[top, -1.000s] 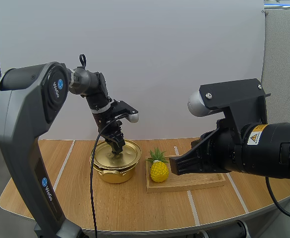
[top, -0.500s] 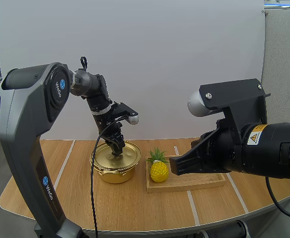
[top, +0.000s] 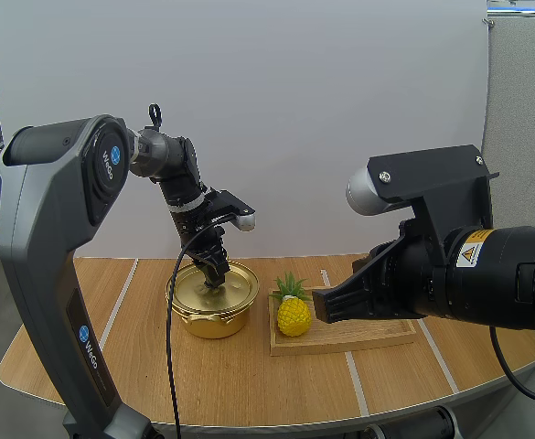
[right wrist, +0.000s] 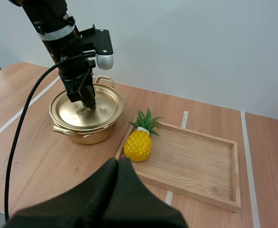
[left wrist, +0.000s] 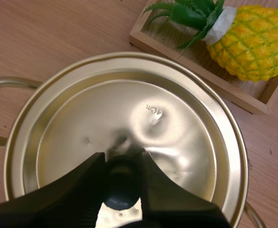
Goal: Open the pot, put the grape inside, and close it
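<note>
Left end effector point(top: 216, 276) is grasping the dark knob point(left wrist: 122, 190) of the gold lid point(left wrist: 129, 109), which is sitting flush on the pot point(top: 210, 322) on the desk point(top: 249, 384). Right end effector point(right wrist: 118, 162) is hanging clenched on nothing, near the wooden tray point(right wrist: 224, 142). The fruit on hand is a toy pineapple point(right wrist: 138, 144), standing in the tray corner nearest the pot. Risks: the small round knob is probably slipping if the lift is fast. A tilting lid could be catching the rim and dragging the pot. Lid swinging trayward could be knocking the pineapple over.
</note>
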You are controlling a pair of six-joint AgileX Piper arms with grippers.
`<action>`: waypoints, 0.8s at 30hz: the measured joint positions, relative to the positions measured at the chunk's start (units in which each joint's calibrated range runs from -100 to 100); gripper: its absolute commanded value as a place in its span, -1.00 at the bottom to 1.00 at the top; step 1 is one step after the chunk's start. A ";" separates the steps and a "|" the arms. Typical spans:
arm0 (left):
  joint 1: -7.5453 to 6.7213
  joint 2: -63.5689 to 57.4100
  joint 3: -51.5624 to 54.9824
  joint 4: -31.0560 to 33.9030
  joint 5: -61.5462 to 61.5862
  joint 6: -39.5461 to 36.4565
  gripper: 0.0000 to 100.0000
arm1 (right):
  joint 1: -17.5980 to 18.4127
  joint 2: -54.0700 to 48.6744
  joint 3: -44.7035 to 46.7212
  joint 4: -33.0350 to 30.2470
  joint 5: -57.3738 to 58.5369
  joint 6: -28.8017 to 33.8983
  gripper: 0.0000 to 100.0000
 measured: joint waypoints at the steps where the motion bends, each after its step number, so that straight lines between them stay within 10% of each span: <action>1: 0.00 0.00 0.00 0.00 0.00 0.00 -1.00 | 0.00 0.00 0.00 0.00 0.00 0.00 -1.00; 18: 0.00 1.04 0.27 0.13 0.00 0.00 -1.00 | 0.00 0.00 0.00 0.00 0.00 0.00 -1.00; 21: 0.00 1.04 0.27 0.13 0.00 0.00 -0.57 | 0.00 0.00 0.00 0.00 0.00 0.00 -1.00; 24: 0.00 1.04 0.27 0.13 0.00 0.00 0.32 | 0.00 0.00 0.00 0.00 0.00 0.00 -1.00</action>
